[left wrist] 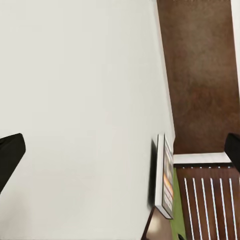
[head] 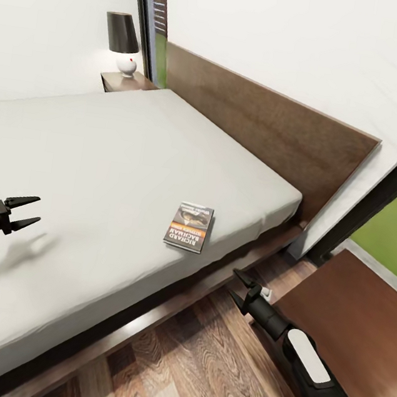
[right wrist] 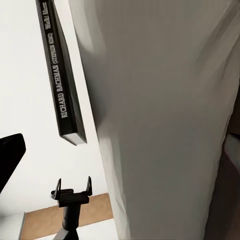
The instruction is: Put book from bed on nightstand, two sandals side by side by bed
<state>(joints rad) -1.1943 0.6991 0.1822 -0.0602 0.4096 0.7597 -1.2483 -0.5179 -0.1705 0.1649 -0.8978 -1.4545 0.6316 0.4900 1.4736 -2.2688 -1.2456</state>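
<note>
The book [head: 188,227], dark with an orange band, lies flat on the grey mattress [head: 103,160] of the bed, close to its near edge. My left gripper [head: 38,210] hovers open over the mattress, well to the left of the book. In the left wrist view the book [left wrist: 165,175] lies edge-on ahead between the spread fingers [left wrist: 10,155]. My right gripper [head: 233,283] is open beside the bed frame, just below and right of the book. The right wrist view looks up at the book's spine [right wrist: 60,75]. A nightstand [head: 347,308] stands at the right. The sandals are out of view.
The dark headboard [head: 266,120] runs along the wall. A second nightstand [head: 128,81] carries a black-shaded lamp [head: 122,39] in the far corner. Wood-plank floor [head: 213,365] lies between the bed frame and the near nightstand. Dark window frames stand at both ends of the headboard.
</note>
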